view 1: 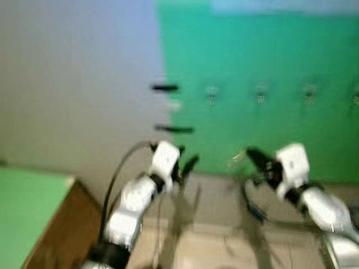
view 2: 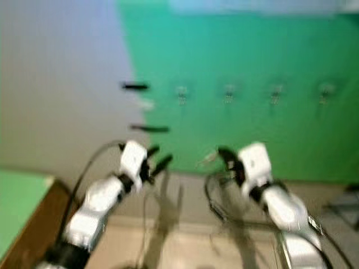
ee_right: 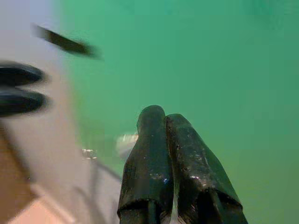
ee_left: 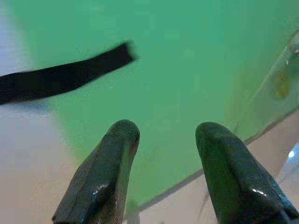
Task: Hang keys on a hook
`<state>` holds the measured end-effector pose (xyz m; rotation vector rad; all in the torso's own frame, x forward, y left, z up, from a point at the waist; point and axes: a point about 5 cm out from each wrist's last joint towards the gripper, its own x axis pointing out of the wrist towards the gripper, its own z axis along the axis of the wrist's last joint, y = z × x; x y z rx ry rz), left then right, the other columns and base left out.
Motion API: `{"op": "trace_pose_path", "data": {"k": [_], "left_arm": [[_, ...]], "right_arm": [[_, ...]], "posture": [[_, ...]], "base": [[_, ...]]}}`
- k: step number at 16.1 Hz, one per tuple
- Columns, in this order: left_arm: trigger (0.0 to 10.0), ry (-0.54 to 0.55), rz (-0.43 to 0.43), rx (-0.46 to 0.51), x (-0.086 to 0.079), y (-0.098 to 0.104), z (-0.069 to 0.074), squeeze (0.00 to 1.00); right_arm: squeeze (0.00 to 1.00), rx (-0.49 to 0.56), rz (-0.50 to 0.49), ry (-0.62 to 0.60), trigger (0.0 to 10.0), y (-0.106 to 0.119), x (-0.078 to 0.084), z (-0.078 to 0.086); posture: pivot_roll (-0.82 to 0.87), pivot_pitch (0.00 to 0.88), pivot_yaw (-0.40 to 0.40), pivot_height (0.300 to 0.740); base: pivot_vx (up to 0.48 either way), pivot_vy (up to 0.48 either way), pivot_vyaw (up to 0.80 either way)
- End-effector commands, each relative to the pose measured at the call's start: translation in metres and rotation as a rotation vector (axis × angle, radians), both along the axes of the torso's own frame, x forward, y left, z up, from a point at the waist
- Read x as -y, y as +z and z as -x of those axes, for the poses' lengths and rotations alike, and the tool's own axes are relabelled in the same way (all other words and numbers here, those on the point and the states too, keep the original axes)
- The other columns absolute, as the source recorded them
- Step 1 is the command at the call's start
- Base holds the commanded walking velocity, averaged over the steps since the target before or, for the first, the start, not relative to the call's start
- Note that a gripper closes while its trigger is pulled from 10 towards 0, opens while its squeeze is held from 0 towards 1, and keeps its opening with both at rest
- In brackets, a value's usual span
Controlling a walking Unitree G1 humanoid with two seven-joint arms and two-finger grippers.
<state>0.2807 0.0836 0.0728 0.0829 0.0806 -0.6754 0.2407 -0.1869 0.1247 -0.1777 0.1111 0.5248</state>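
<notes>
Both arms are up at the green wall (view 1: 269, 61), picture blurred. Left gripper (view 1: 185, 162) hangs with fingers spread, empty. Right gripper (view 1: 252, 154) has fingers pressed together, pinching what looks like the keys (view 1: 238, 158). Beyond, a row of hooks (view 1: 261, 94).

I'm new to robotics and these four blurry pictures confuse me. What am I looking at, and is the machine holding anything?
This is a humanoid robot facing a green wall. The two wide pictures come from its head camera, so they show one scene twice. A row of small hooks runs across the wall. The left gripper and right gripper are both raised toward it. The other two pictures come from cameras on the wrists, looking along the black fingers. The left fingers stand apart with nothing between them. The right fingers are pressed together, and something small and shiny, probably the keys, sticks out at their tip, too blurred to be sure.
</notes>
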Motion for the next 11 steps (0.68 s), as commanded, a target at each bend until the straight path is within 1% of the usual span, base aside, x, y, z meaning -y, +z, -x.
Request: {"op": "trace_pose_path", "data": {"k": [1,2,4,5,6,7,9,11], "left_arm": [[10.0,0.012,0.005,-0.006,-0.003,0.001,0.0,0.0],[10.0,0.007,0.007,-0.01,-0.002,0.0,0.002,0.0],[10.0,0.013,0.003,-0.015,-0.002,-0.003,0.004,0.0],[10.0,0.015,0.004,-0.017,-0.001,-0.003,0.004,0.0],[10.0,0.015,0.006,-0.018,-0.001,-0.003,0.005,0.0],[10.0,0.016,0.006,-0.02,-0.001,-0.003,0.005,0.0],[10.0,0.019,0.004,-0.022,-0.002,-0.004,0.005,0.0],[10.0,0.018,-0.002,-0.023,-0.002,-0.005,0.005,0.0]], "right_arm": [[0.0,0.042,-0.002,0.089,0.0,0.025,-0.005,-0.004],[0.0,0.056,0.003,0.105,0.0,0.035,-0.005,-0.006],[0.0,0.125,-0.006,0.058,0.0,0.058,0.008,-0.021],[0.0,0.146,-0.001,0.033,0.0,0.062,0.012,-0.027],[0.0,0.143,-0.002,0.04,0.0,0.064,0.012,-0.029],[0.0,0.122,-0.026,0.067,0.0,0.066,0.008,-0.03],[0.0,0.094,-0.04,0.1,0.0,0.066,0.004,-0.029],[0.0,0.045,-0.069,0.151,0.0,0.062,-0.002,-0.028]], "posture": [[-0.21,0.0,0.033,0.74],[-0.21,0.0,0.033,0.74],[-0.21,0.0,0.023,0.74],[-0.21,0.0,0.023,0.74],[-0.2,0.0,0.02,0.74],[-0.19,0.0,0.016,0.74],[-0.19,0.0,0.016,0.74],[-0.18,0.0,0.013,0.74]], "base": [[0.0,0.0,0.0],[0.0,0.0,0.0],[0.0,0.0,0.0],[0.0,0.0,0.0],[0.0,0.0,0.0],[0.0,0.0,0.0],[0.0,0.0,0.0],[0.0,0.0,0.0]]}}
